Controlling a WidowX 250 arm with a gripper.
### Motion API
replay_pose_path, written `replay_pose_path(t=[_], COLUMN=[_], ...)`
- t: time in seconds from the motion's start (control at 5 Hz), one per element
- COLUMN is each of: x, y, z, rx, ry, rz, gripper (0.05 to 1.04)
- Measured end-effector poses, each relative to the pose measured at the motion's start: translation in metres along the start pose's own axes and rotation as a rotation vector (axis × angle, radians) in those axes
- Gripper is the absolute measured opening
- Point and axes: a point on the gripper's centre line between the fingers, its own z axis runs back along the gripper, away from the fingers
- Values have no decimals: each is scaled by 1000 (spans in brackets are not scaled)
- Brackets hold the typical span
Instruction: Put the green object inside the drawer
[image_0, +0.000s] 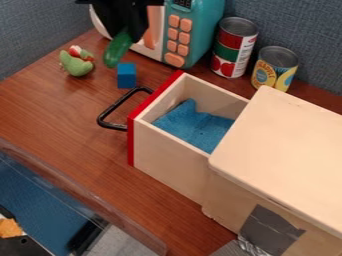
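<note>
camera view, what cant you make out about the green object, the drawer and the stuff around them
All in the camera view:
Upper end of the green object: hidden by the gripper.
Drawer's back end: hidden under the cabinet top.
Whatever may lie beneath the blue cloth: covered by the cloth.
Cabinet top's far right: cut off by the right edge.
Toy microwave's top: cut off by the top edge.

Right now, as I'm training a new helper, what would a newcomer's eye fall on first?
Probably the open pale wooden drawer with its red front, mid-view, blue cloth inside. Next, the green cucumber-shaped object held in the black tool at the upper left, near the teal toy microwave.
</note>
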Motion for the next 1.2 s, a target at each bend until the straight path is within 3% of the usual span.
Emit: replay_pose_path(t=[0.4, 0.6, 0.8, 1.0, 1.2], x=[-7, -10, -12, -12, -13], y=[-4, -7, -5, -8, -11], z=[-38, -53, -63, -63, -66], rx=[-211, -297, -357, -398, -411], ry=[176, 236, 267, 265, 264], rz=[-7, -1, 32, 42, 44], gripper=[291, 291, 291, 291, 291])
